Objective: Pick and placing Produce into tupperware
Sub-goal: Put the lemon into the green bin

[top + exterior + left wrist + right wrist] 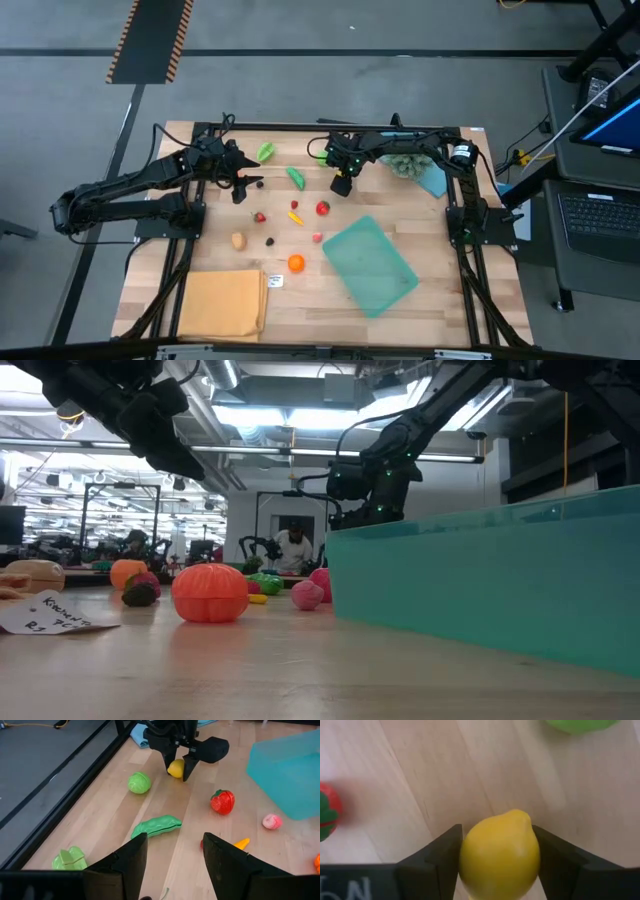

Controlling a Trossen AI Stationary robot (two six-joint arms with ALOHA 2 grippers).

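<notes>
My right gripper [341,186] stands over the far middle of the table, pointing down, shut on a small yellow lemon [500,852]. The teal tupperware [370,265] lies on the table nearer the front right. Loose produce lies between the arms: a green pea pod [156,826], a green leafy piece [139,783], a red piece [222,802], an orange one [296,263], a tan one [238,240]. My left gripper [172,855] hangs open above the table's far left, holding nothing. My right gripper has the lemon's two opposite sides [467,855] pinched between its two fingers [445,855]. The fingers come from above, pointing steeply down. In the left wrist view the lemon [175,768] sits low between the fingertips, at the table top.
An orange-yellow cloth [222,305] lies at the front left with a paper label [275,281] beside it. A blue cloth [432,180] and a spiky grey-green ball [405,163] are at the far right.
</notes>
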